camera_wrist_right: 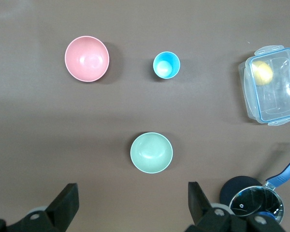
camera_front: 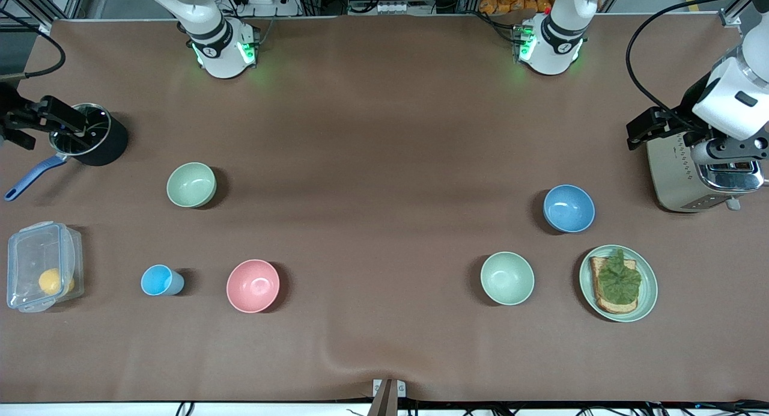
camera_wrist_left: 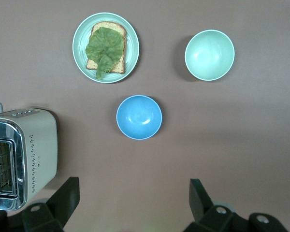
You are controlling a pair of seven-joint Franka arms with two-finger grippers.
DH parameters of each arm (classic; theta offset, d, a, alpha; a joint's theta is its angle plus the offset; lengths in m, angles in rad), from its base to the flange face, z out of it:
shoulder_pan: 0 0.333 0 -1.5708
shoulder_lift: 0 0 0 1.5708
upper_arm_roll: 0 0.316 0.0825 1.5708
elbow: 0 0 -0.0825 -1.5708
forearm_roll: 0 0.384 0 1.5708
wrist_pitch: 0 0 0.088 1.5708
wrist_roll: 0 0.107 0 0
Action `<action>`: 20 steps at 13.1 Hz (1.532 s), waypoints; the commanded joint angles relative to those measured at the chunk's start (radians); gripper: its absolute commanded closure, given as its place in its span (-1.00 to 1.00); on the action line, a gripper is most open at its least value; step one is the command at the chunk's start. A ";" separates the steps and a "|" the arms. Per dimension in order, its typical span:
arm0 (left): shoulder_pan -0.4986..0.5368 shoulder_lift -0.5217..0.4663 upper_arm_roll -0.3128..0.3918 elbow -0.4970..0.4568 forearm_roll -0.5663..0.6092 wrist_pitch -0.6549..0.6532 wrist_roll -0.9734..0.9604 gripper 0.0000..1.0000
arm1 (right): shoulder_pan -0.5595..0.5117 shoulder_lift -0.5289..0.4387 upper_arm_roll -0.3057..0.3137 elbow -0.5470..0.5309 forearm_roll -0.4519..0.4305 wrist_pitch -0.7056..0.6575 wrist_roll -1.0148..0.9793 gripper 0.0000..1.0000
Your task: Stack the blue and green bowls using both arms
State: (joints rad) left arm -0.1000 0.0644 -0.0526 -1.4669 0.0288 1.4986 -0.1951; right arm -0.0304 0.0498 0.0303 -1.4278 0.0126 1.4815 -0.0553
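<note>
- Front view: blue bowl [camera_front: 568, 208] sits upright toward the left arm's end of the bench, beside the toaster [camera_front: 700, 175], farther from the camera than the toast plate [camera_front: 647, 296]; green bowl [camera_front: 191, 184] sits toward the right arm's end, nearer the camera than the pot [camera_front: 90, 136], farther than the pink bowl [camera_front: 253, 285]; the two are well apart; don't mistake the mint bowl [camera_front: 507, 278] for the target.
- Left wrist view: left gripper [camera_wrist_left: 133, 203] hangs over bare bench near the blue bowl [camera_wrist_left: 139, 117]; jaws spread wide, nothing in them.
- Right wrist view: right gripper [camera_wrist_right: 130, 203] hangs near the green bowl [camera_wrist_right: 151, 152]; jaws spread wide, empty.
- Handling, my guess: both bowls look light, rigid, smooth-walled, likely slippery; take the rim, one finger inside and one outside; same size, so they should nest; lower it level.
</note>
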 commanded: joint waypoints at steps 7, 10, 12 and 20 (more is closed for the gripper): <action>0.028 0.049 0.020 -0.007 -0.012 -0.006 0.039 -1.00 | -0.002 0.008 0.000 -0.017 -0.010 0.002 -0.008 -1.00; 0.078 0.138 0.019 -0.041 -0.010 0.063 0.095 -1.00 | -0.022 0.010 -0.001 -0.084 -0.010 0.016 -0.026 -1.00; 0.086 0.176 0.019 -0.102 -0.010 0.152 0.097 -1.00 | -0.029 0.001 -0.001 -0.187 -0.008 0.091 -0.028 -1.00; 0.137 0.282 0.019 -0.444 0.045 0.586 0.100 -1.00 | -0.060 -0.036 -0.007 -0.603 -0.010 0.431 -0.087 -1.00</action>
State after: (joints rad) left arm 0.0200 0.3747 -0.0318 -1.8091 0.0539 1.9960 -0.1126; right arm -0.0746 0.0605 0.0120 -1.9094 0.0126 1.8270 -0.1217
